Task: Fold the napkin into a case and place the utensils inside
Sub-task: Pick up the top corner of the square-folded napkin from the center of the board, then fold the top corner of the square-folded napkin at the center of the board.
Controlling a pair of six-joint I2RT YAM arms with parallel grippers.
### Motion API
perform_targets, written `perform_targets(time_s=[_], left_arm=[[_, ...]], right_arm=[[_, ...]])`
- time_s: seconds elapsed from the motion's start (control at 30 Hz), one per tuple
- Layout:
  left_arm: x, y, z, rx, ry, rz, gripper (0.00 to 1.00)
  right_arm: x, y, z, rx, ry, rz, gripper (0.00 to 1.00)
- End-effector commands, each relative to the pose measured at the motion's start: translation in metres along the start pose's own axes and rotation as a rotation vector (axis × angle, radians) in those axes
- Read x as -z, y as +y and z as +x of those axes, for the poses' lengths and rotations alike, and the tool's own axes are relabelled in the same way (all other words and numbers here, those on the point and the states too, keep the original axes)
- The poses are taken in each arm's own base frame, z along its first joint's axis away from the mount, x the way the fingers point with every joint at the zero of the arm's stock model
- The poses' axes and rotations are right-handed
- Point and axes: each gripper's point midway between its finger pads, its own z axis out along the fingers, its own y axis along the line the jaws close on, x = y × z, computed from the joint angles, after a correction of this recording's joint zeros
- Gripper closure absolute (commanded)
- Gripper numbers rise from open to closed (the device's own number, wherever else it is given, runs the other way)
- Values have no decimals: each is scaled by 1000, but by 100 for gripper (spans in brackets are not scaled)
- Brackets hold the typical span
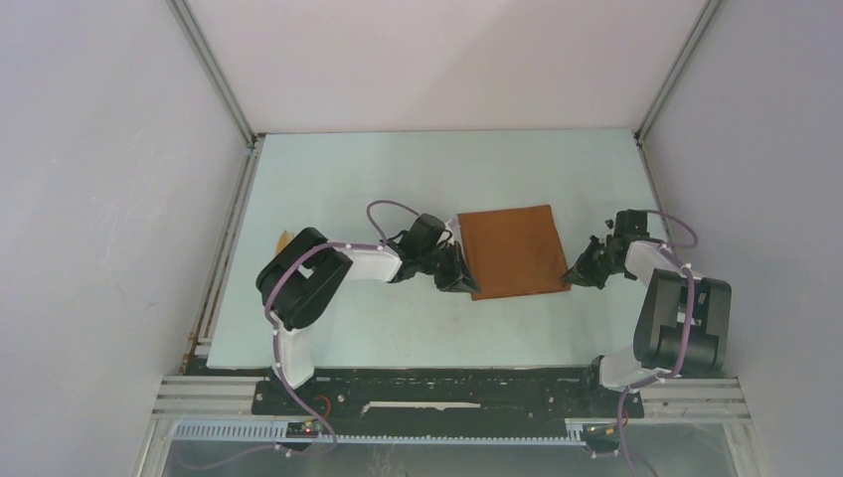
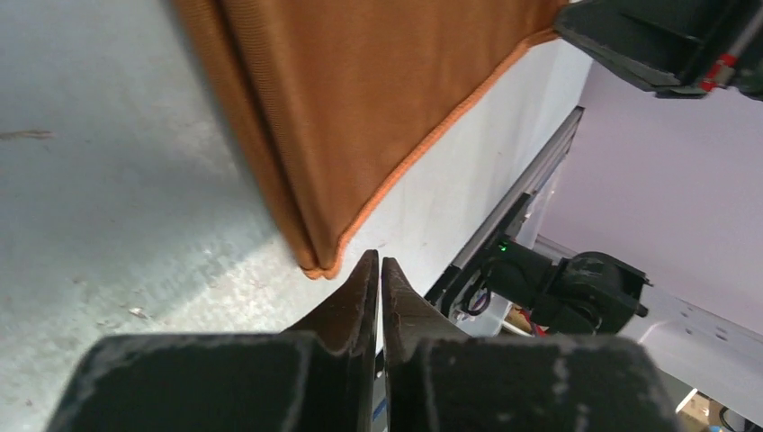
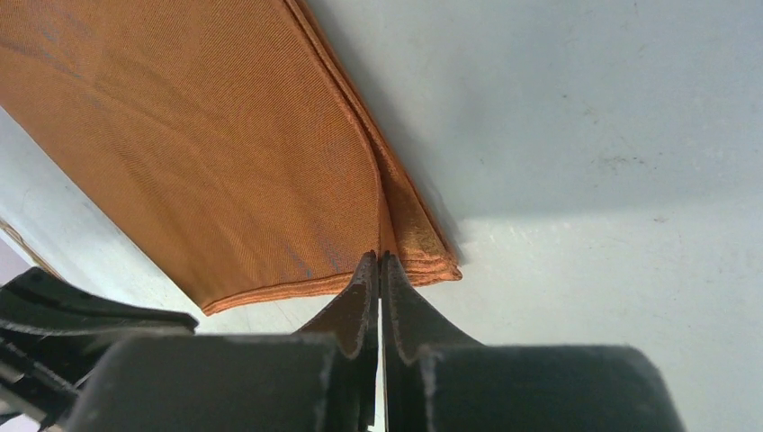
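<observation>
The rust-orange napkin lies flat mid-table, folded in layers into a broad rectangle, not a narrow case. My left gripper sits at its near-left corner. In the left wrist view its jaws are shut with nothing between them, just beside the napkin. My right gripper is at the near-right corner. Its tips are shut on the napkin's top layer, which creases up into them. A sliver of light-brown wood, the utensils, peeks out behind the left arm; the rest is hidden.
The pale table is boxed in by white walls on three sides, with metal rails along its left edge. Both arm bases stand on the near frame. The right arm shows across the napkin in the left wrist view.
</observation>
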Motion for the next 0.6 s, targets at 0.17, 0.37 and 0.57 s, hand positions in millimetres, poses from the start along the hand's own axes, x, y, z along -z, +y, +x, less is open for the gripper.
perform_targets(time_s=[0.17,0.37,0.57], left_arm=[[-10,17,1,15,-8,-10,95],[-11,31,8,37,-8,-32,96],[-13,40,11,48,-5,-49,97]], right_arm=[[7,37,-10,114,-40,-80,100],[-12,103,-1,231,38,-198,100],[-52,183,13,301,162,-320,100]])
